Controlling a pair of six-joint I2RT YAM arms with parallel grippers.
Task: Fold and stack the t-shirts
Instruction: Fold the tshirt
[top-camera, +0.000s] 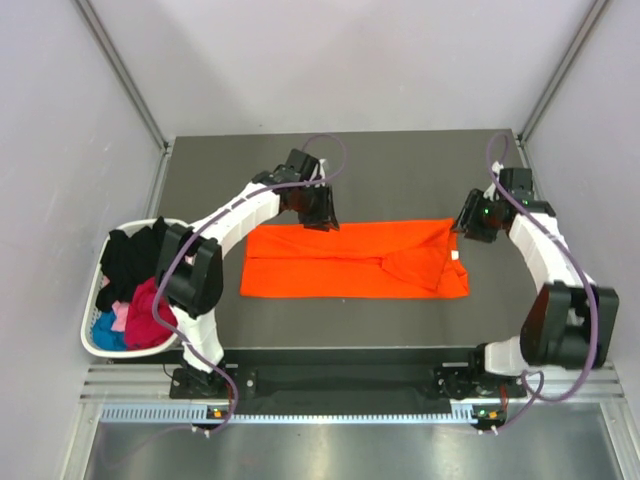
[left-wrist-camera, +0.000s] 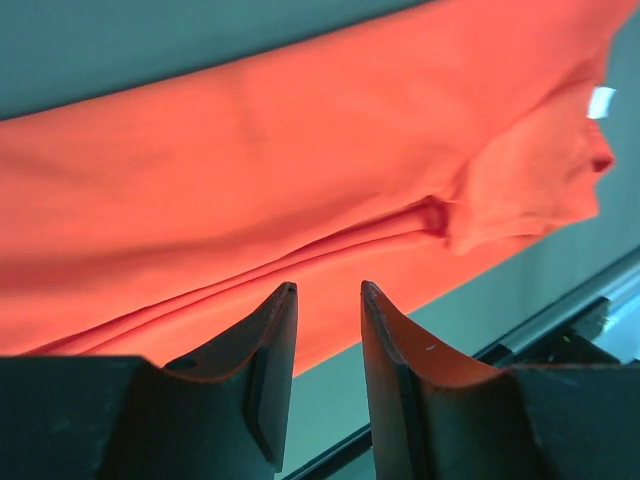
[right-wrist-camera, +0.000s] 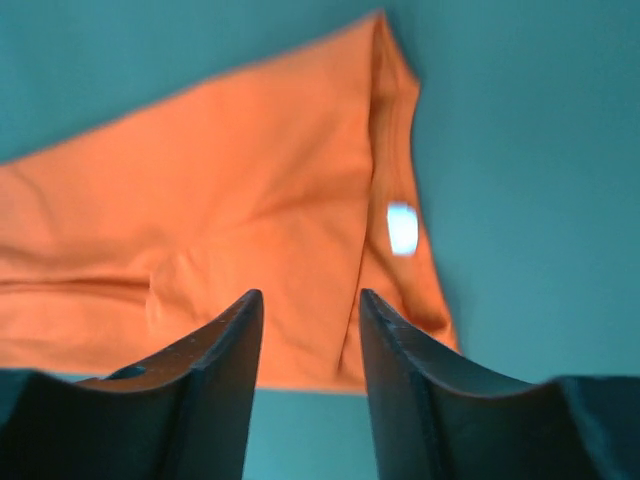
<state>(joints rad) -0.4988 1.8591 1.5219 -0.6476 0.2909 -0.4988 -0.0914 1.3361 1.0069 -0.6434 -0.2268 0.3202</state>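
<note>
An orange t-shirt (top-camera: 350, 262) lies folded into a long strip across the middle of the dark table, its white neck label (top-camera: 455, 256) at the right end. My left gripper (top-camera: 318, 212) hovers over the strip's far edge, left of centre. In the left wrist view the shirt (left-wrist-camera: 250, 180) crosses the frame, and that gripper (left-wrist-camera: 328, 292) is open with nothing between its fingers. My right gripper (top-camera: 468, 222) hangs by the shirt's far right corner. Seen from the right wrist, that gripper (right-wrist-camera: 310, 297) is open and empty above the shirt (right-wrist-camera: 230, 220), near the label (right-wrist-camera: 402, 228).
A white basket (top-camera: 90, 345) at the table's left edge holds crumpled black (top-camera: 130, 260), magenta (top-camera: 150, 315) and blue (top-camera: 108, 330) shirts. Grey walls and slanted frame posts close in the sides. Bare dark table (top-camera: 400, 170) lies beyond the orange shirt.
</note>
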